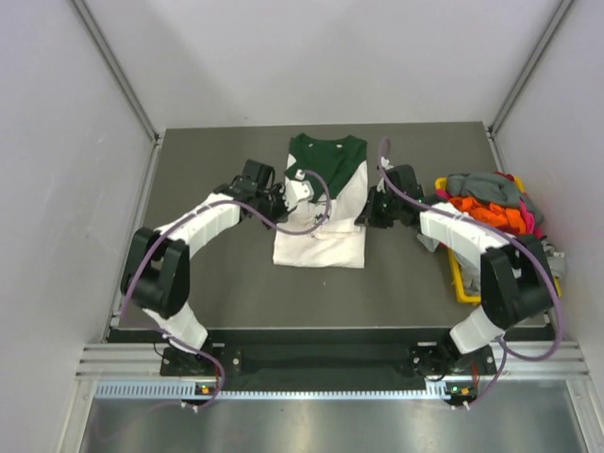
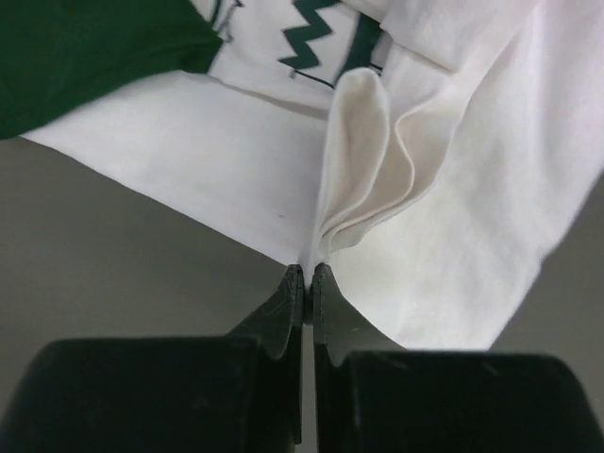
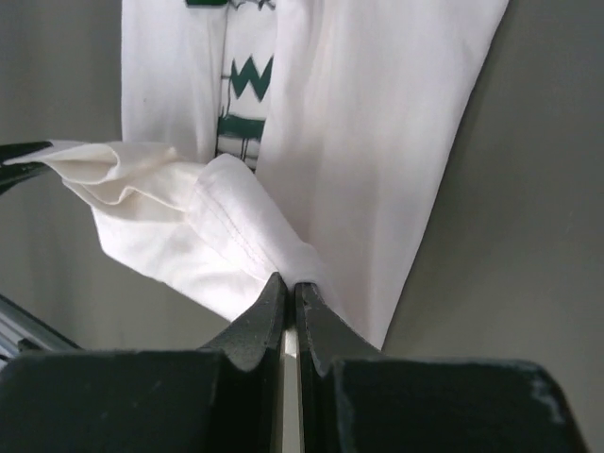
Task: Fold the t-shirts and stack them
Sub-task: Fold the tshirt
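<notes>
A white t-shirt (image 1: 321, 222) with a dark green collar and shoulders lies lengthwise in the middle of the table, its sides folded in. My left gripper (image 1: 298, 194) is at its left edge and is shut on a pinched-up fold of white cloth (image 2: 363, 160). My right gripper (image 1: 368, 217) is at its right edge, shut on a bunched, stitched hem (image 3: 241, 226). In the wrist views each pair of jaws stands together with cloth between the tips, at the left gripper (image 2: 308, 274) and the right gripper (image 3: 291, 283). Green zigzag print (image 3: 247, 77) shows on the shirt.
A yellow bin (image 1: 461, 286) stands at the right edge of the table, heaped with crumpled t-shirts in grey (image 1: 481, 186), orange (image 1: 491, 214) and pink. The dark grey table (image 1: 217, 283) is walled in by pale panels on the left, back and right.
</notes>
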`<move>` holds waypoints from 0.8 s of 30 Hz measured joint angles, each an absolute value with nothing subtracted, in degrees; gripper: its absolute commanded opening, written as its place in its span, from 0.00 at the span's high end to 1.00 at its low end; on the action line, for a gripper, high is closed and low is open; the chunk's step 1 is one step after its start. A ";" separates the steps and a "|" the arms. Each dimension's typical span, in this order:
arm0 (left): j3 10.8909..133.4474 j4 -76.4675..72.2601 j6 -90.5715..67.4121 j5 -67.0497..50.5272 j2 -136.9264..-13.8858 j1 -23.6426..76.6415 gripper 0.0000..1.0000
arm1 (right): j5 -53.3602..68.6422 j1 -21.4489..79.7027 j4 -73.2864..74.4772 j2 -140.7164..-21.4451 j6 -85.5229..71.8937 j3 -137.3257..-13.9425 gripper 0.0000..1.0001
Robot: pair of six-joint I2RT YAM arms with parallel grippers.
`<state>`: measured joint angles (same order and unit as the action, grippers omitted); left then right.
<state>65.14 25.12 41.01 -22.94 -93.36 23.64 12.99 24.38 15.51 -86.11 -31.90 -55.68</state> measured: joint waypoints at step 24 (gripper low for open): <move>82.85 16.25 34.15 -18.24 -116.68 19.55 0.63 | 15.59 14.55 14.55 -110.02 -25.61 -72.51 0.53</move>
<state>82.85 16.25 34.15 -18.24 -116.68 19.55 15.59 14.55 14.55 -110.02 -25.61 -72.51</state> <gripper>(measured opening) 0.256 0.386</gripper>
